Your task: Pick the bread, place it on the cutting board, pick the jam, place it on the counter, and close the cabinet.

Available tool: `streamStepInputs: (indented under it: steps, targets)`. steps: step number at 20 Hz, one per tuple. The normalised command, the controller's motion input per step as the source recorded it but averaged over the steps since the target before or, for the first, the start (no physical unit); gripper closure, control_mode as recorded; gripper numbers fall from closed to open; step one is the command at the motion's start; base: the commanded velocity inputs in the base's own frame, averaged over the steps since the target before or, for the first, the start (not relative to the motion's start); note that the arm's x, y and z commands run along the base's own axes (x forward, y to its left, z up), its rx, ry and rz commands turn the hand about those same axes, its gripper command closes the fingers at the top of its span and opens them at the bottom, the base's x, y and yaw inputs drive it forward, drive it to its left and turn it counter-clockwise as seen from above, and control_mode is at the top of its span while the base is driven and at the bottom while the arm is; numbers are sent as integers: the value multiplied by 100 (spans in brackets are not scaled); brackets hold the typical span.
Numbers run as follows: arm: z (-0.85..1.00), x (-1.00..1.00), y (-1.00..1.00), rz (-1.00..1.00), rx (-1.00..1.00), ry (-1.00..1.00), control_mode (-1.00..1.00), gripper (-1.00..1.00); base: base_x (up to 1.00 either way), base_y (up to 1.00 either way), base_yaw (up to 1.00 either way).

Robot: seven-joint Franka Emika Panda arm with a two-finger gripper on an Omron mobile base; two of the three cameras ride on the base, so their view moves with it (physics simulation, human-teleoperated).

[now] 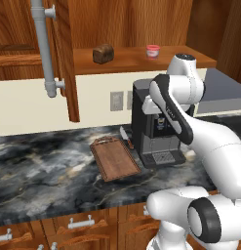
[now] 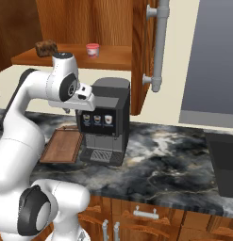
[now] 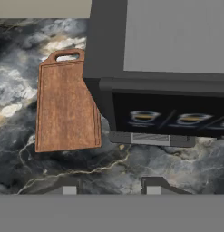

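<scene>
Left base view: the bread [image 1: 103, 53] and the jam [image 1: 152, 51] sit apart on a wooden shelf [image 1: 131, 61] inside the open cabinet, whose door [image 1: 58, 58] juts forward with a grey tube handle. Below, the board [image 1: 114, 159] lies flat and bare on the dark marble bench [image 1: 39, 171], just left of a black coffee machine [image 1: 151, 127]. The white arm rises in front of the machine.

Right base view: the same shelf shows from the other side, bread [image 2: 46, 47] left of jam [image 2: 92, 50]. The board [image 2: 63, 146] is partly hidden behind the arm.

Hand view: the jaws [image 3: 109, 186] point down at the bench, open and gripping nothing, with the board [image 3: 65, 106] up and to the left. Bread and jam are well above them, on the shelf.
</scene>
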Motion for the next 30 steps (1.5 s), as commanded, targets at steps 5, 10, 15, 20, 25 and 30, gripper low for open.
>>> streamStepInputs:
  steps: [5,10,15,20,25,30]
  targets:
    - [-1,0,0,0,1,0,-100,-100,0,0,0]
    - [0,0,0,0,0,0,-100,-100,0,0,0]
    - [0,0,0,0,0,0,-100,-100,0,0,0]
    - [0,0,0,0,0,0,-100,-100,0,0,0]
    - [0,0,0,0,0,0,-100,-100,0,0,0]
    - [21,-6,0,0,0,-10,-100,-100,0,0,0]
